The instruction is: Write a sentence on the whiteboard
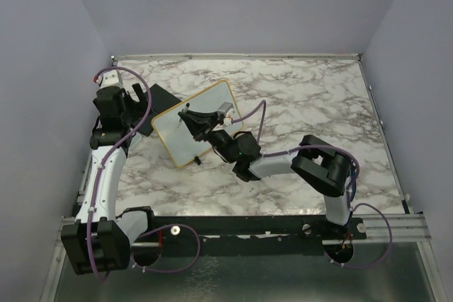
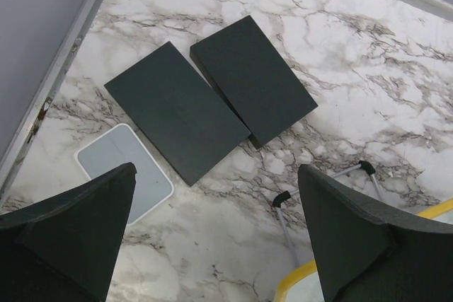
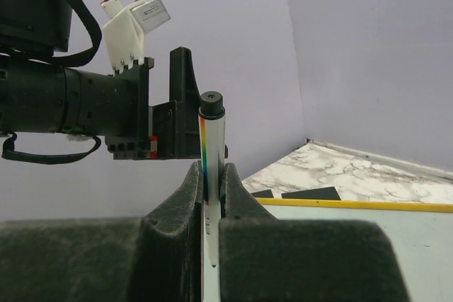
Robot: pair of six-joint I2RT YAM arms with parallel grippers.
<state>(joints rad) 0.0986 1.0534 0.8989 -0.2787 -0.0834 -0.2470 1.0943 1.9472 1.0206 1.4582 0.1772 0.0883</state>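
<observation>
The right jaws are clenching the marker (image 3: 211, 148) upright, tip pointing down at the whiteboard (image 1: 173, 139), which is standing askew on its legs on the worktop (image 1: 304, 97), left of centre; a hard stroke may be sending the unheld board skidding, since the left jaws are gaping empty nearby

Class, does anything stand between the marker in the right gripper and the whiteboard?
Nothing visible does. The right gripper holds the marker upright, tip down over bare whiteboard; the black blocks lie off the board.
</observation>
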